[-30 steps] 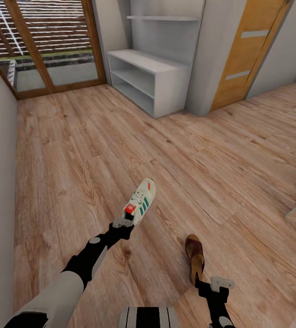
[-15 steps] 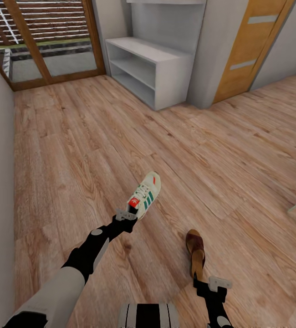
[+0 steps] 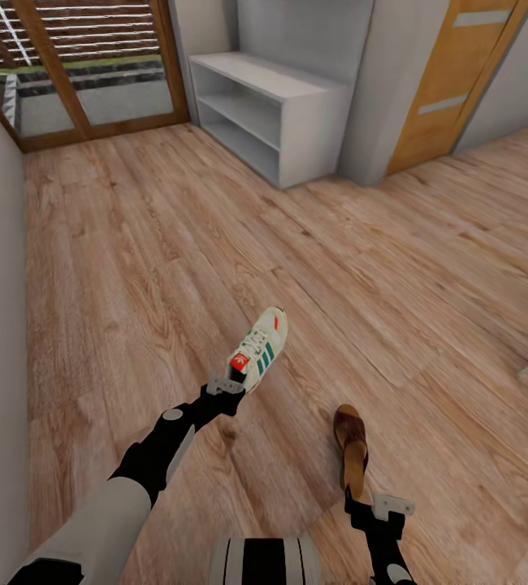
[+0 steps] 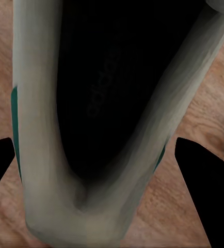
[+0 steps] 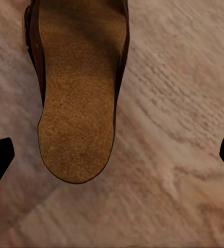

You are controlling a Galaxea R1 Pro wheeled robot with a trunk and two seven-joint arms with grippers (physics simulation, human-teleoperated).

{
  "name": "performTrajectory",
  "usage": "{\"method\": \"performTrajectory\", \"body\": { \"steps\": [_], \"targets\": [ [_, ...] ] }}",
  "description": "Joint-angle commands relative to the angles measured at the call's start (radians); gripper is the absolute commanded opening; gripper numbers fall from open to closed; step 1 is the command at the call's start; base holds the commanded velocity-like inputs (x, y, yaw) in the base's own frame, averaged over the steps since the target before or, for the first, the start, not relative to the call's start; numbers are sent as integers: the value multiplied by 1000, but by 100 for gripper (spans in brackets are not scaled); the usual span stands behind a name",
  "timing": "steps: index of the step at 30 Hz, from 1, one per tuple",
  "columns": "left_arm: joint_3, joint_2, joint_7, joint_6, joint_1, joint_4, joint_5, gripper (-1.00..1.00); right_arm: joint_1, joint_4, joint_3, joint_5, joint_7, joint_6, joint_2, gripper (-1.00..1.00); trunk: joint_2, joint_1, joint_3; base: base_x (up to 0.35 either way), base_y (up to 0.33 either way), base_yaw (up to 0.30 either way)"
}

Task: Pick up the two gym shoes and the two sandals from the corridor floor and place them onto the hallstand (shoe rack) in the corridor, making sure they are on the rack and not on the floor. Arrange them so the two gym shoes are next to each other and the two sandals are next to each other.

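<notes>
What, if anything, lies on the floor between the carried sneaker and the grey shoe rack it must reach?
Nothing visible: from the gym shoe at the left gripper to the hallstand, the head view shows bare plank floor. The sandal sits off to the right of that path, by the right gripper.

The word "adidas" can just be made out in faint dark lettering on the black insole inside the gym shoe, seen from the left wrist camera. From the head camera that same shoe carries a red tongue label with a small white mark on it, too small to read. Nothing readable stands on the sandal.
</notes>
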Motion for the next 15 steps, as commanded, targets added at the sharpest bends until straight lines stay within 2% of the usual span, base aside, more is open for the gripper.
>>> {"method": "performTrajectory", "body": {
  "steps": [1, 6, 11, 15],
  "targets": [
    [2, 0, -5, 4, 0, -2, -7, -100, -1, 1, 9, -8, -5, -3, 0, 100, -1, 0, -5, 0, 0, 71],
    [1, -2, -5, 5, 0, -3, -7, -100, -1, 1, 8, -8, -7, -4, 0, 100, -1, 1, -14, 0, 0, 100],
    [1, -4, -5, 5, 0, -3, -7, -100, -1, 0, 7, -9, -7, -4, 0, 100, -1, 1, -17, 0, 0, 26],
    [2, -3, -6, 5, 1, -3, -7, -100, -1, 0, 7, -8, -7, -4, 0, 100, -2, 2, -34, 0, 0, 6]
  ]
}}
